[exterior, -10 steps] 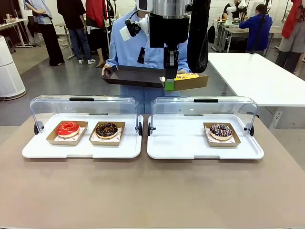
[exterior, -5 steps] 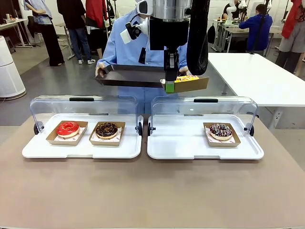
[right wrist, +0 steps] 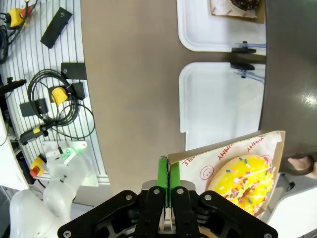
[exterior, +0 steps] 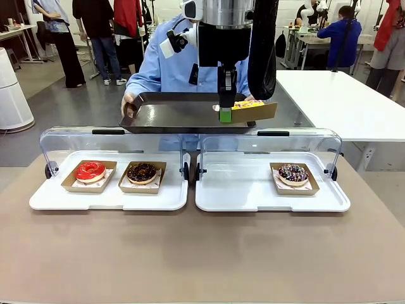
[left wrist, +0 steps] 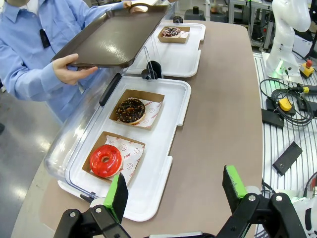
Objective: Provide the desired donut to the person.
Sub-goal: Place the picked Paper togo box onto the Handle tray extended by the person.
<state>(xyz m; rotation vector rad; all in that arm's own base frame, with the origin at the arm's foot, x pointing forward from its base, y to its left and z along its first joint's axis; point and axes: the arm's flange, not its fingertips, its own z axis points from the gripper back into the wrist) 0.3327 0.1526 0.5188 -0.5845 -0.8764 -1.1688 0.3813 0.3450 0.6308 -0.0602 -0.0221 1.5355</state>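
The right fingers (right wrist: 162, 181) squeeze the card box (right wrist: 223, 148) edge, holding the yellow donut (right wrist: 243, 182) by the dark tray (exterior: 177, 117) the person (exterior: 164, 63) holds out to catch it; the left fingers (left wrist: 117, 196) gape empty.

Tan-topped table (exterior: 202, 253) carries two white display trays with clear lids raised, side by side and just apart: left tray (exterior: 172, 197), right tray (exterior: 234, 183).
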